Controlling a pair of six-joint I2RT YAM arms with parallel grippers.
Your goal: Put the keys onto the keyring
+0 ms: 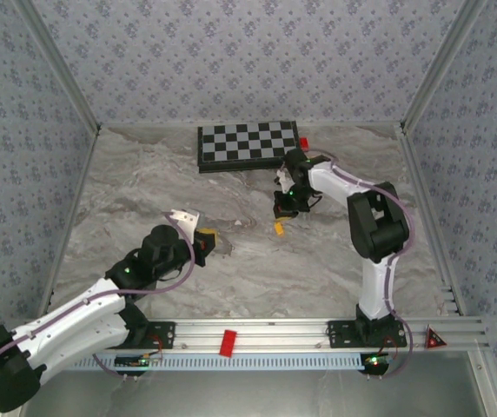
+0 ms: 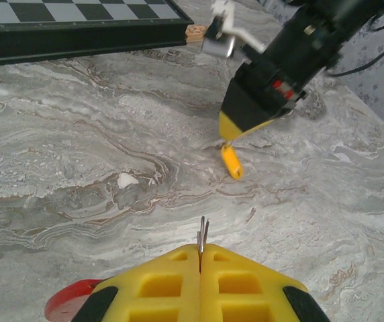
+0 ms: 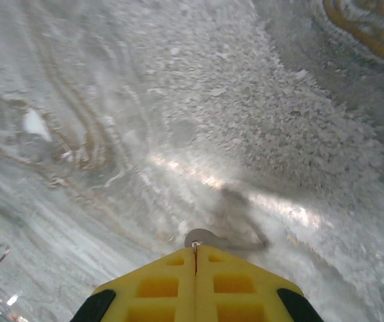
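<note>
My left gripper (image 2: 200, 253) is shut on the keyring (image 2: 203, 235). Two thin grey wire strands stick up between its yellow fingertips, and the ring's red section (image 2: 68, 303) shows at the lower left. In the top view this gripper (image 1: 203, 241) sits left of the table's centre. My right gripper (image 2: 231, 134) is shut on a small yellow-orange key (image 2: 232, 163), which hangs slanted from its tips close to the table. The top view has the key (image 1: 279, 228) just below that gripper (image 1: 281, 211). A grey rounded bit pokes out of the right gripper's (image 3: 195, 249) closed tips.
A chessboard (image 1: 248, 143) lies at the back of the marble table, with a small red object (image 1: 303, 143) at its right end. A white fleck (image 2: 126, 179) lies on the table between the grippers. Patterned walls close in three sides.
</note>
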